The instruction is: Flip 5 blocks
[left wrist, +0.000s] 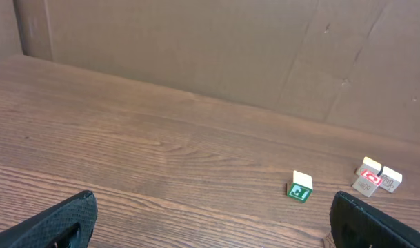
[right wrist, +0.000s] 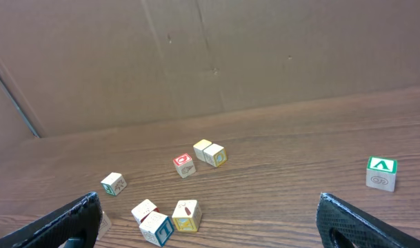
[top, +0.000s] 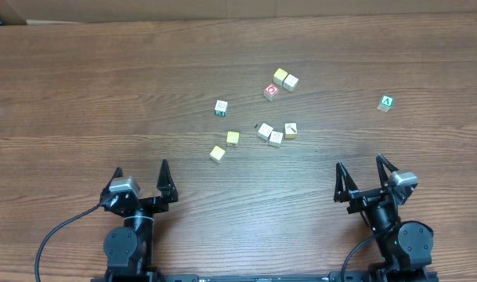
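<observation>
The blocks lie scattered on the worktop, well ahead of and between my left end effector and right end effector; both released, empty

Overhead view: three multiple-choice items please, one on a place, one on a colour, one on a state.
1. Where does the green "A" cube lie?
A) far right, on its own
B) stacked on another cube
C) between the left jaws

2. What colour is the mark on the marked cube nearest the yellow cube?
A) blue
B) red
C) black

3. How do the jaws of the left gripper and right gripper stand?
A) left shut on a cube
B) right shut on a cube
C) both open, empty

Key:
1 A: it sits alone off to the right.
2 B: its top shows a red ring.
3 C: both pairs stand spread with nothing between them.
</observation>
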You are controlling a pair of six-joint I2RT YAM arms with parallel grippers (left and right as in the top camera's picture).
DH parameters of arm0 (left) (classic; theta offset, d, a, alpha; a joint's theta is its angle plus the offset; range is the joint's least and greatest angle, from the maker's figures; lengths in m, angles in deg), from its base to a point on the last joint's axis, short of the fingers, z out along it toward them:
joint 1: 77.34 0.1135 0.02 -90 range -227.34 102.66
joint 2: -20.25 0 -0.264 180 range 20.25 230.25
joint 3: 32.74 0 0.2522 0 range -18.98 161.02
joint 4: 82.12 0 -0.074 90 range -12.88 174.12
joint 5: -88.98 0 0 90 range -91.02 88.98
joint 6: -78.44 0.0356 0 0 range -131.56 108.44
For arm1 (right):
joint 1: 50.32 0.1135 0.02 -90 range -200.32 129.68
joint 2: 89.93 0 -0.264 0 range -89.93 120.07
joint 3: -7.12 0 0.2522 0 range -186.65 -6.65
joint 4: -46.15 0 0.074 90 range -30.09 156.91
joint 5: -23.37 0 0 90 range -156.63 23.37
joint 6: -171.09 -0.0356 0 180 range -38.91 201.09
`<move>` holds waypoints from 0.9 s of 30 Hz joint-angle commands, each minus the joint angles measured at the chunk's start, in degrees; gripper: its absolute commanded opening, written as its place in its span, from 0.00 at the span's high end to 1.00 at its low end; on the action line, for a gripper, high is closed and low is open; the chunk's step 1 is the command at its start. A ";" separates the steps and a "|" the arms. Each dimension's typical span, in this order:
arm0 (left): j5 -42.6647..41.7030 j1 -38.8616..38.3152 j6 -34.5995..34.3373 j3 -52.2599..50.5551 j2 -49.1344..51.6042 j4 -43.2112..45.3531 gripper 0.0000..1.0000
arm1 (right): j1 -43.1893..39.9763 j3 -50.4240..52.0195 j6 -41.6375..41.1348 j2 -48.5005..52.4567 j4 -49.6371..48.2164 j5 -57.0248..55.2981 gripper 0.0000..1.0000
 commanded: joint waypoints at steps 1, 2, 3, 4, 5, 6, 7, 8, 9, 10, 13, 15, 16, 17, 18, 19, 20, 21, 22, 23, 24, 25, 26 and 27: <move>0.20 0.31 0.90 -0.22 -0.66 0.09 0.00 | -0.28 0.57 0.44 -0.68 -0.22 -0.74 0.00; 0.20 0.31 0.90 -0.22 -0.66 0.09 0.00 | -0.28 0.57 0.44 -0.68 -0.22 -0.74 0.00; 0.20 0.31 0.90 -0.22 -0.66 0.09 0.00 | -0.28 0.57 0.44 -0.68 -0.22 -0.76 0.00; 0.20 0.31 0.90 -0.22 -0.66 0.09 0.00 | -0.28 0.57 0.44 -0.68 -0.22 -0.74 0.00; 0.20 0.31 0.90 -0.22 -0.66 0.09 0.00 | -0.28 0.57 0.44 -0.68 -0.22 -0.74 0.00; 0.20 0.31 0.90 -0.22 -0.66 0.09 0.00 | -0.28 0.57 0.44 -0.68 -0.22 -0.74 0.00; 0.20 0.31 0.90 -0.22 -0.66 0.09 0.00 | -0.28 0.57 0.46 -0.68 -0.22 -0.74 0.00; 0.20 0.31 0.90 -0.22 -0.66 0.09 0.00 | -0.28 0.57 0.44 -0.68 -0.22 -0.74 0.00; 0.20 0.31 0.90 -0.22 -0.66 0.09 0.00 | -0.28 0.57 0.44 -0.68 -0.22 -0.74 0.00; 0.20 0.31 0.87 -0.22 -0.66 0.11 0.00 | -0.28 0.57 0.44 -0.68 -0.22 -0.74 0.00; 0.15 0.31 0.87 -0.22 -0.66 0.13 0.00 | -0.28 0.57 0.44 -0.68 -0.24 -0.74 0.00; 0.15 0.31 0.87 -0.22 -0.66 0.15 0.00 | -0.28 0.57 0.46 -0.68 -0.63 -0.90 0.00; 0.15 0.31 0.87 -0.22 -0.66 0.17 0.00 | -0.28 0.57 0.46 -0.68 -0.66 -1.36 0.00; 0.22 0.31 0.90 -0.22 -0.66 0.20 0.00 | -0.28 0.57 0.46 -0.68 -0.63 -1.90 0.00; 0.26 0.31 0.87 -0.22 -0.66 0.20 0.00 | -0.28 0.57 0.42 -0.68 -0.61 -2.14 0.00; -0.39 0.31 0.76 -0.22 -0.66 0.20 0.00 | -0.28 0.57 0.42 -0.68 -0.61 -2.14 0.00; -1.51 0.31 0.70 -0.22 -0.66 0.20 0.00 | -0.28 0.57 0.44 -0.68 -0.44 -2.29 0.00; -2.34 0.31 0.68 -0.22 -0.66 0.15 0.00 | -0.28 0.57 0.44 -0.68 -0.20 -2.27 0.00; -3.37 0.31 0.72 -0.22 -0.66 0.00 0.00 | -0.28 0.57 0.42 -0.66 -0.02 -2.25 0.00; -4.63 0.31 0.81 -0.22 -0.66 -0.11 0.00 | -0.28 0.55 0.42 -0.59 0.00 -2.25 0.00; -6.19 0.31 1.33 -0.22 -0.66 -0.13 0.00 | -0.28 0.55 0.42 -0.55 0.00 -2.25 0.00; -7.02 0.31 1.75 -0.20 -0.66 -0.15 0.00 | -0.28 0.50 0.39 -0.50 0.02 -2.23 0.00; -7.28 0.31 1.73 -0.07 -0.63 -0.42 0.00 | -0.26 0.33 0.20 -0.42 0.31 -2.25 0.00; -7.39 0.31 1.66 0.20 -0.59 -0.70 0.00 | -0.28 -0.13 -0.13 -0.17 0.87 -2.23 0.00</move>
